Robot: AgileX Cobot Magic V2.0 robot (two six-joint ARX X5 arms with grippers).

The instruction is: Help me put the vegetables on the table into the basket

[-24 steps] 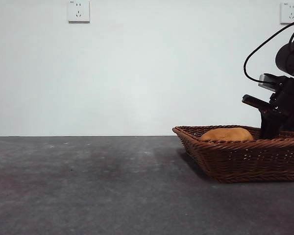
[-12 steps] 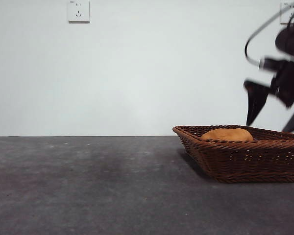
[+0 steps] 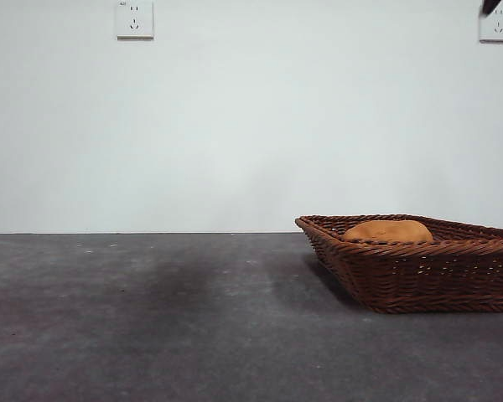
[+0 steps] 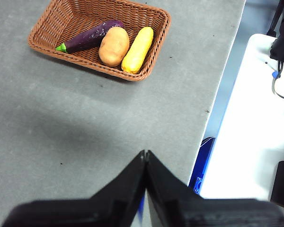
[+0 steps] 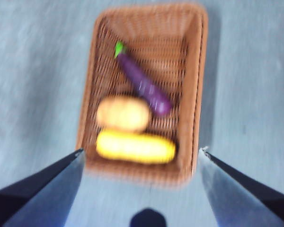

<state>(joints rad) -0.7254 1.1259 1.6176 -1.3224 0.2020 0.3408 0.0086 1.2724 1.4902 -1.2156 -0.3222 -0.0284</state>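
White wall with two sockets fills the background in the front view, and below it the dark grey worktop [image 3: 151, 318] runs bare on the near side. Over on one side sits the basket [image 3: 419, 272], with only the top of the potato [image 3: 388, 230] peeking above the braided rim. A black tip shows at a top corner, and that's all of any arm from here.

Over to the left wrist view now: the left hand [image 4: 145, 153] hangs high above the worktop, jaws pressed tight together, gripping nothing. Well apart from it lies the basket [image 4: 146, 71], and all three vegetables are inside: eggplant [image 4: 91, 36], potato [image 4: 114, 46] and the yellow one [image 4: 137, 43], side by side and touching.

Right wrist view, and it's blurred: the right hand [image 5: 142, 153] is directly over the basket [image 5: 196, 71], jaws spread wide and empty. Eggplant [image 5: 144, 87], potato [image 5: 123, 113] and yellow vegetable [image 5: 135, 146] all rest inside.

So the job looks done, I'd say. The risks from here are small: the basket sits well in from the worktop's edge in the left wrist view, so a stray low sweep by either arm would hardly nudge it off. The yellow one lies hard against a flared wall and could roll out if the basket is bumped.
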